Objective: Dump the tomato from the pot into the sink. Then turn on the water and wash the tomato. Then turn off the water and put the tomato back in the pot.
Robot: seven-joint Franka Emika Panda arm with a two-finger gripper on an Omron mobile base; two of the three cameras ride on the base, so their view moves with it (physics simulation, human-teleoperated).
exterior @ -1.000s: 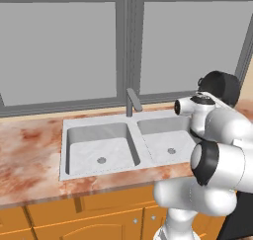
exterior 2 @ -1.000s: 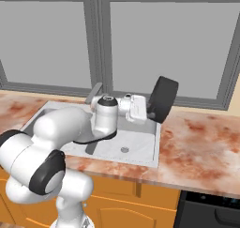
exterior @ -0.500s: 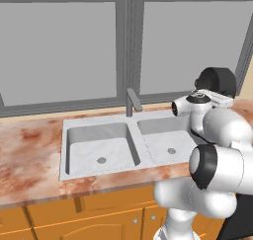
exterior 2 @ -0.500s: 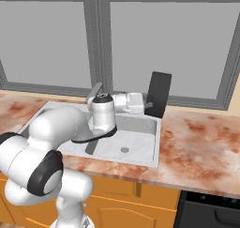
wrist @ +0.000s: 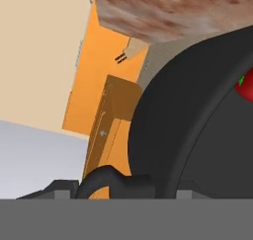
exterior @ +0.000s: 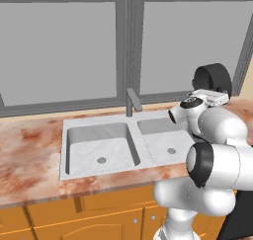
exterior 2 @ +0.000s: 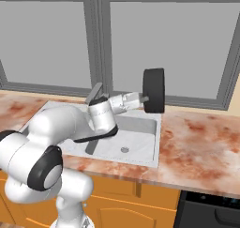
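Observation:
My gripper is shut on the side handle of the black pot, which hangs turned on its edge above the counter by the sink's back right corner. In the left base view the pot rises behind my gripper. The hand view looks into the pot; the red tomato lies inside at the right edge, mostly cut off. The light grey double sink lies below and to the left, both basins bare.
A grey faucet stands at the back between the basins. Marbled reddish counter runs on both sides, with windows behind and orange cabinets below. A dark dishwasher sits at the lower right.
The pot has rolled further, from leaning to standing on its edge. It has also risen a little and shifted slightly toward the sink.

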